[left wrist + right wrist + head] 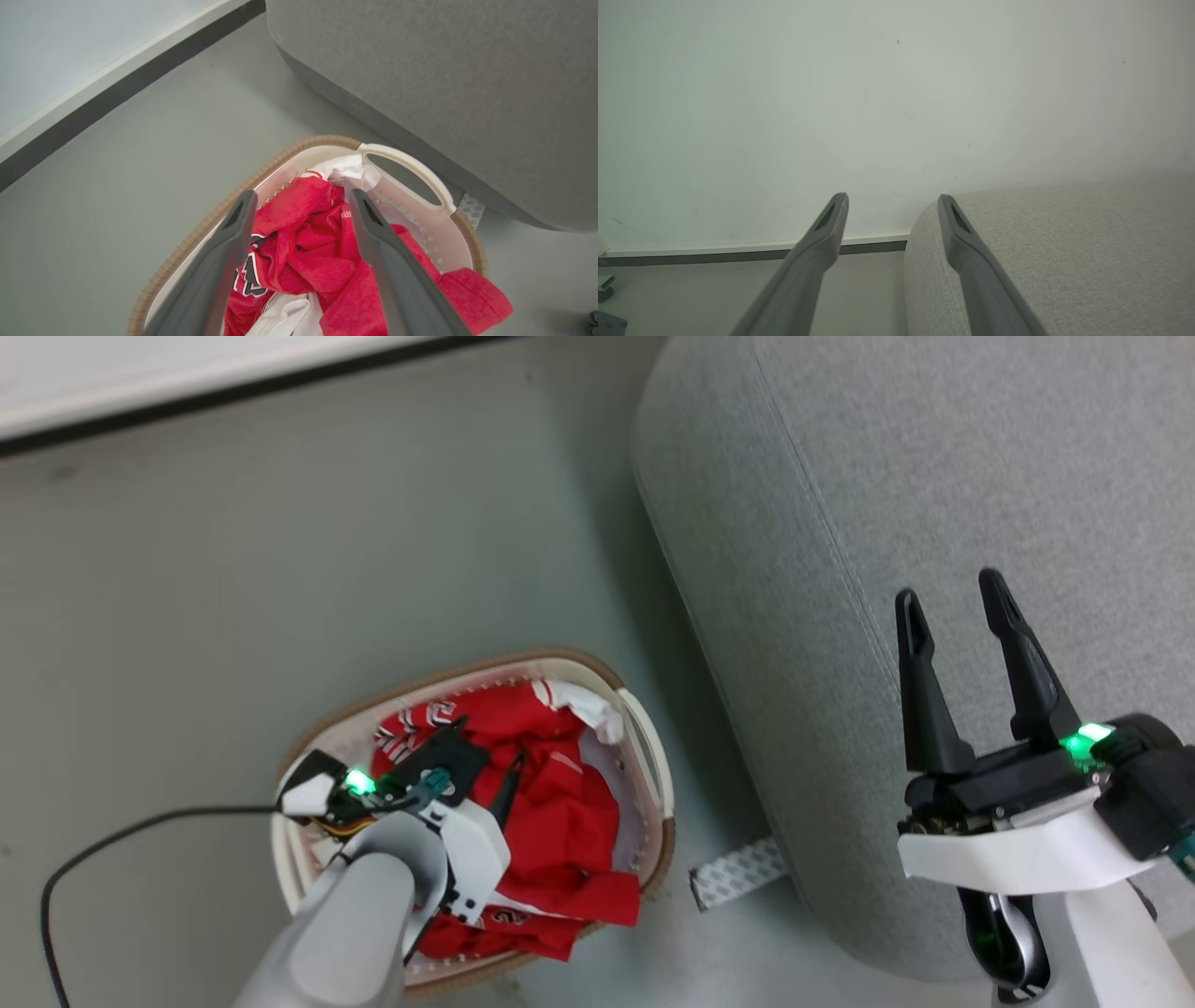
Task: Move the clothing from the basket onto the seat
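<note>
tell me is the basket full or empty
Full: crumpled red and white clothing fills the basket, one red piece hanging over its rim.

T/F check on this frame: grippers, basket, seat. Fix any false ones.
1. The left gripper is open over the red clothing in the basket. True.
2. The right gripper holds a garment. False: it is open and holds nothing, poised above the seat.
3. The basket stands on the seat. False: it stands on the floor beside the seat.
4. Part of the red clothing hangs over the basket's rim. True.
</note>
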Controlling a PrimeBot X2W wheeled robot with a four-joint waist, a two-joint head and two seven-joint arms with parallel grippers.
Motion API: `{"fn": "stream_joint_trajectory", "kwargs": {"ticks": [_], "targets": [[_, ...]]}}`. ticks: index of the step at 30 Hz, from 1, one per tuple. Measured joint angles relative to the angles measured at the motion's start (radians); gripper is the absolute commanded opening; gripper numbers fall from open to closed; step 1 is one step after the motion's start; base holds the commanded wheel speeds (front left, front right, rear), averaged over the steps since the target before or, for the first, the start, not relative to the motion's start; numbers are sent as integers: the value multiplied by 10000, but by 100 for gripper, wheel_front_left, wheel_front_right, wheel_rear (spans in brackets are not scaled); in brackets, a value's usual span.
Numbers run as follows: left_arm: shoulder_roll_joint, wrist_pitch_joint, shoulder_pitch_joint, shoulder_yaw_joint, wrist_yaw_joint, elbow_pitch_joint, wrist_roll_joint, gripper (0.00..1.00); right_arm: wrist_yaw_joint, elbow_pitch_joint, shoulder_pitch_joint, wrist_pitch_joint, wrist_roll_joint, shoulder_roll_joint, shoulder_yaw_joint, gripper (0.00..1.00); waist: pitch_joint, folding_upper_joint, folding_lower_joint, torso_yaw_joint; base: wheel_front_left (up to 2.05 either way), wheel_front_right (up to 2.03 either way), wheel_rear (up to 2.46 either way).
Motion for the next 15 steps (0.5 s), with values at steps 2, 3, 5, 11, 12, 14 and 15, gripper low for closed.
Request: {"fn": "stream_joint_trajectory", "kwargs": {"ticks": [2, 3, 5, 11, 12, 14, 15], "targets": [[75, 422, -345, -213, -63, 454, 128, 100, 0, -79, -209, 2, 144, 2, 86, 100, 360, -1, -1, -176, 0, 0, 0], [121, 671, -478, -314, -102, 665, 232, 100, 0, -127, -306, 2, 226, 0, 134, 100, 534, 0, -1, -258, 0, 0, 0], [213, 1112, -716, -537, -184, 1034, 374, 100, 0, -194, -477, 0, 378, 2, 211, 100, 870, 0, -1, -416, 0, 0, 0], [468, 2031, -1309, -1127, -305, 1743, 545, 100, 0, -366, -872, 0, 652, 4, 382, 100, 1686, -1, -1, -846, 0, 0, 0], [487, 2151, -1386, -1220, -316, 1827, 568, 100, 0, -393, -921, 0, 715, 4, 399, 100, 1794, -1, -1, -905, 0, 0, 0], [545, 2443, -1556, -1432, -328, 2006, 602, 100, 0, -470, -1031, 0, 832, 4, 430, 100, 1998, 0, -1, -1012, 0, 0, 0], [585, 2600, -1646, -1526, -353, 2092, 606, 100, 0, -502, -1070, 0, 901, 2, 447, 100, 2098, -1, -1, -1060, 0, 0, 0]]}}
